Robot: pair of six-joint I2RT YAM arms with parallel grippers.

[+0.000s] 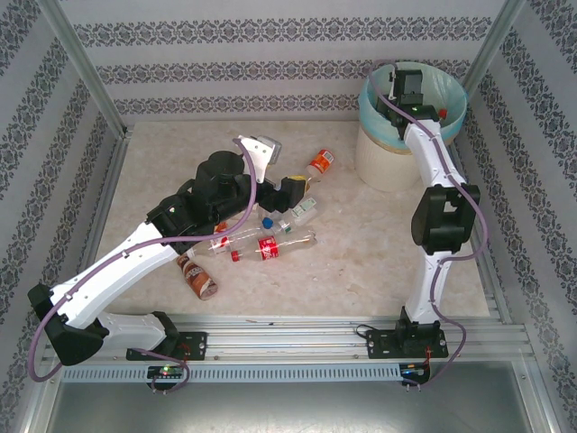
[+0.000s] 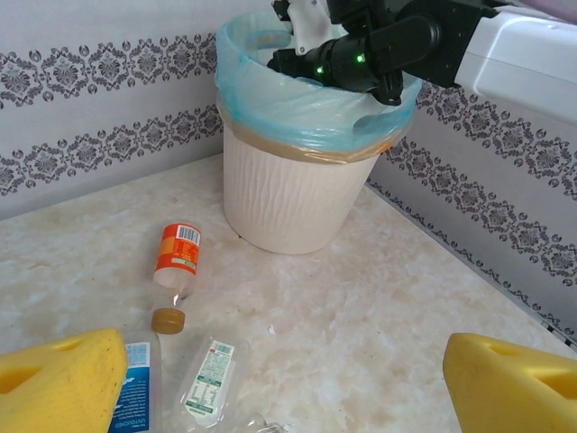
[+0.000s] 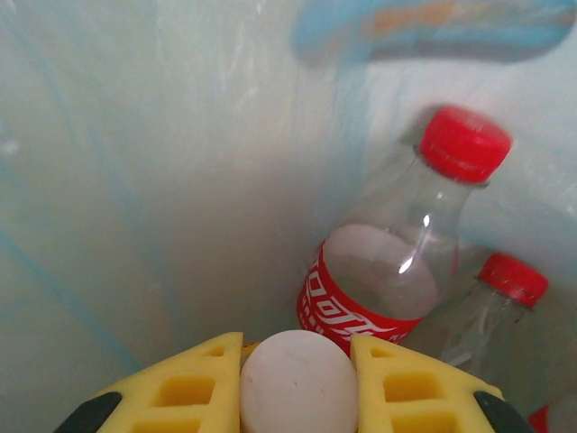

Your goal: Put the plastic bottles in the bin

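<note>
Yellow pads [image 3: 203, 379] of right gripper [image 3: 296, 361] pinch a pale rounded object [image 3: 297, 401], identity unclear, inside bin [image 1: 383, 162], beside red-capped bottles [image 3: 388, 280]. Left gripper [image 2: 288, 383], wide open and empty, is nearer the loose bottles [image 1: 270, 245]. Orange-labelled bottle [image 2: 176, 253] lies upper left of it, long axis up-frame.

Both white arms [image 1: 126, 262] have black joints, purple cables [image 1: 36, 347], and yellow, waffle-holed tool pads [image 3: 194, 388].

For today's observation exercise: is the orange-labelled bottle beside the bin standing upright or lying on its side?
Lying on its side: the orange-labelled bottle rests lengthwise on the table, outside the bin.
</note>
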